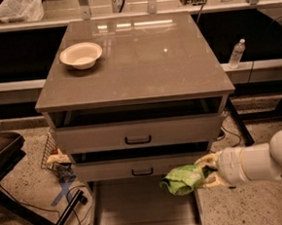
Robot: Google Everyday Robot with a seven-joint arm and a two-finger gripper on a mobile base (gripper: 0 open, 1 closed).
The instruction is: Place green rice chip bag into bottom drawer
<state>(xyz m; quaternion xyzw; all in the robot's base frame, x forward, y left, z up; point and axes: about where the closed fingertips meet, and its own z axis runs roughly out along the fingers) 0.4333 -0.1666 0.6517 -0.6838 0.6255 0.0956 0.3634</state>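
Note:
My gripper (pixel 204 172) reaches in from the right on a white arm and is shut on the green rice chip bag (pixel 182 179), a crumpled bright green packet. The bag hangs over the right edge of the open bottom drawer (pixel 138 207), a wide shallow grey tray pulled out at floor level below the two handled drawer fronts. The bag is above the drawer's right wall and does not touch its floor.
A cream bowl (pixel 81 55) sits on the cabinet top (pixel 146 60) at the back left. Two upper drawers with dark handles (pixel 138 140) stand slightly open. A water bottle (pixel 236 53) stands at the right. A wire basket (pixel 54 158) and a dark stand are on the left floor.

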